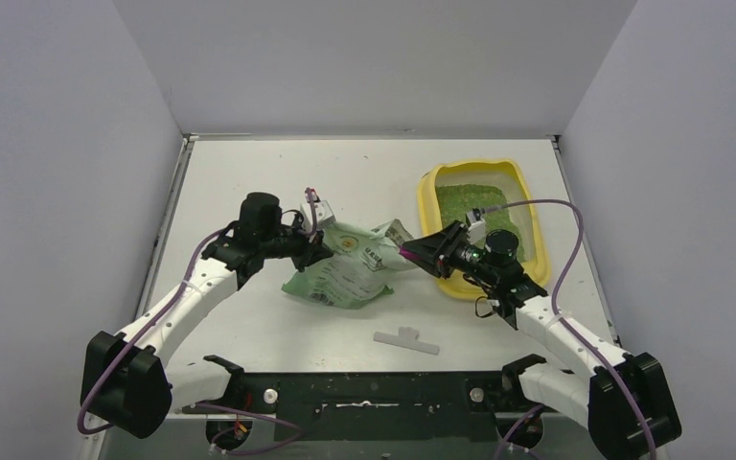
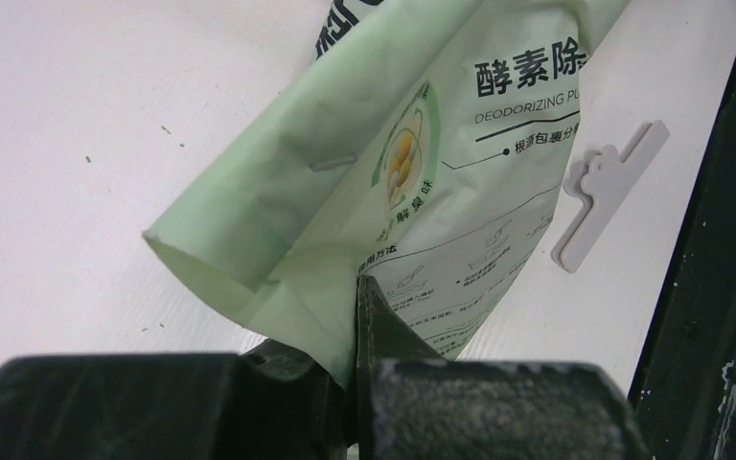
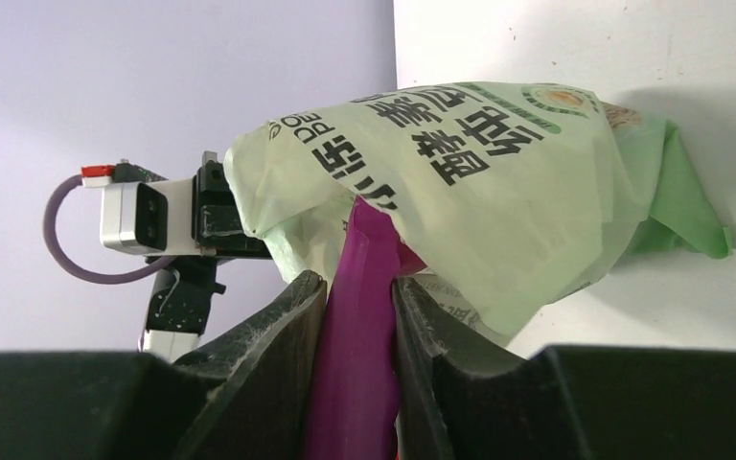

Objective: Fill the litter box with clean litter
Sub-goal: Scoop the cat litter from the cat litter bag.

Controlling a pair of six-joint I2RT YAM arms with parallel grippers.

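Three grey walls (image 1: 374,57), white table (image 1: 249,182), left gripper (image 1: 320,251) pinching bag (image 2: 345,192), right gripper (image 3: 359,283) clamping magenta scoop (image 3: 355,383)

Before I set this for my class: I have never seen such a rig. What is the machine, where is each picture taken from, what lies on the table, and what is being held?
These are two robot arms bolted at the table's near edge. The wide picture comes from a fixed camera above and behind them; the other two come from a camera on each wrist, looking past its fingers. On the white table lie a yellow litter box with green litter in it, a light-green printed bag and a white clip. The left gripper is shut on the bag's edge. The right gripper is shut on a magenta scoop whose front end goes under the bag.
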